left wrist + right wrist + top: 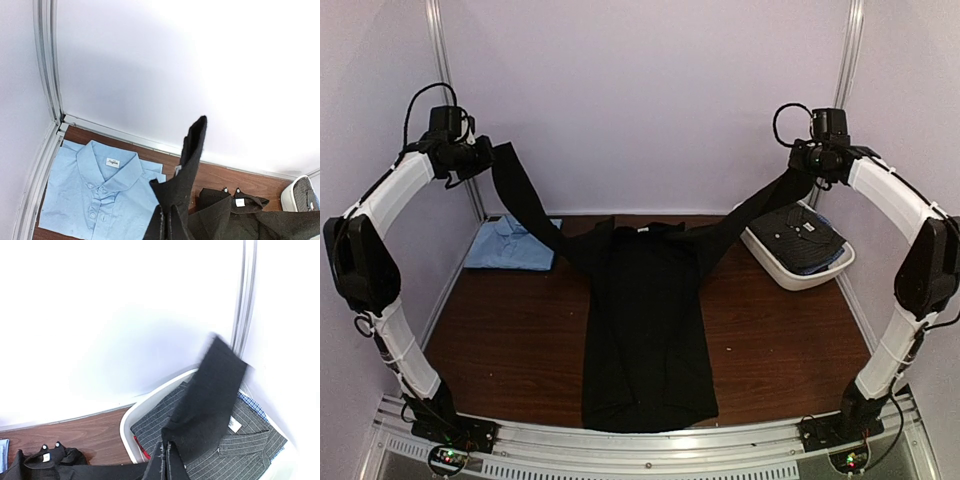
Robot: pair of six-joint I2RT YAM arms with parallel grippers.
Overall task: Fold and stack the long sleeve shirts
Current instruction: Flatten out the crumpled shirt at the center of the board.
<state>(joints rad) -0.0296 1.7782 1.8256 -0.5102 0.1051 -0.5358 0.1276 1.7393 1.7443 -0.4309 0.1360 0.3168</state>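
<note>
Wood table [510,340], black shirt [648,330] below, sleeves [525,205] in left hand [488,153], right hand [804,166]

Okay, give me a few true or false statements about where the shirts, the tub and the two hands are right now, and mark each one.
1. The left hand and the right hand each hold up a sleeve of the black shirt. True.
2. The light blue shirt lies in the white tub. False: it lies folded on the table at the far left; the tub stands at the far right.
3. The black shirt's body lies spread flat between the two arms. True.
4. The tub is empty. False: a folded dark striped shirt lies on top in it.
</note>
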